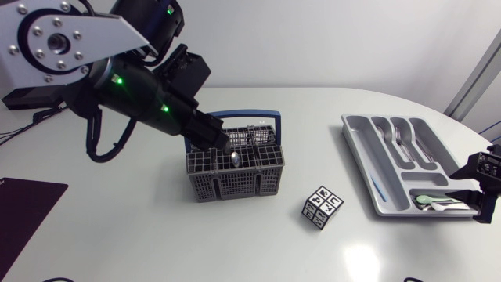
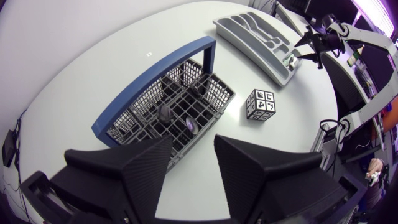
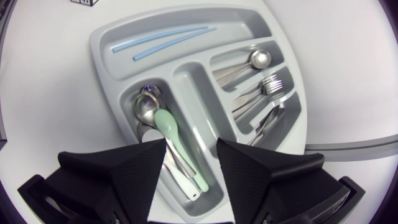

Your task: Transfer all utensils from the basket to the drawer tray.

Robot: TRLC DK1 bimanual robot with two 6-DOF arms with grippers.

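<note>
A grey wire basket [image 1: 235, 174] with a blue handle stands mid-table, and a spoon head [image 1: 236, 159] shows inside it. My left gripper [image 1: 221, 142] hangs over the basket's back left part. In the left wrist view it [image 2: 194, 146] is open and holds nothing, with the basket [image 2: 134, 121] and its utensils [image 2: 189, 126] just ahead. The grey drawer tray [image 1: 377, 182] lies at the right. My right gripper [image 3: 189, 162] is open above its near compartment, where a green-headed spoon [image 3: 168, 124] and metal spoons [image 3: 146, 102] lie loose under the fingers.
Other tray compartments hold forks [image 3: 267, 84], a spoon [image 3: 258, 59] and two thin blue sticks [image 3: 165, 42]. A cube with black-and-white markers [image 1: 322, 207] sits between basket and tray. A dark mat [image 1: 23, 211] lies at the left edge.
</note>
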